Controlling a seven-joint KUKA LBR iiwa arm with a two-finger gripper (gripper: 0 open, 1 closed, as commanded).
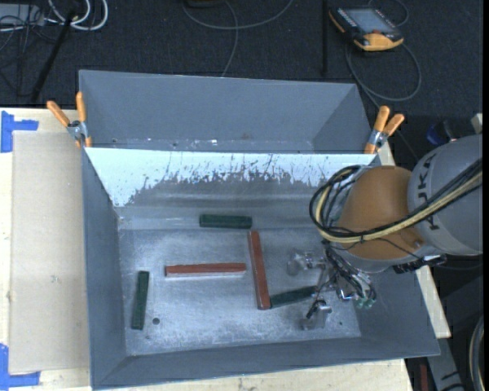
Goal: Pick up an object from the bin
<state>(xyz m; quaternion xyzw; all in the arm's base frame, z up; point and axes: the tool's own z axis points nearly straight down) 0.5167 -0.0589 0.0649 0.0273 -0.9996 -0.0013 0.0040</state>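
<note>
Arm in from the right of the frame, orange wrist cover (pixel 375 212) and looped cables (pixel 330 206) hanging over the lower right of the bin (pixel 220 129).

Jaws low at the bin floor, lower right, at the right end of a short dark green bar (pixel 289 298). That bar lies nearly level; its left end is at the foot of the upright red-brown bar (pixel 258 269), touching or just beside it, cannot say which.

Step, as judged: reach into the bin done, grasp itself unsettled. Bar looks flat on the floor, not lifted.

Jaws open or closed: cannot tell. Metal parts and wiring crowd that spot.

Next move calls for: a grip across the bar's narrow width, then a straight lift that does not drag the red-brown neighbour.

Elsewhere, well apart:
- second red-brown bar (pixel 205 270), level, centre
- green bar (pixel 225 221), upper centre
- green bar (pixel 138 300), upright, lower left

Hidden or unclear: right end of the near green bar under the tool; floor and right wall behind the wrist cover.
</note>
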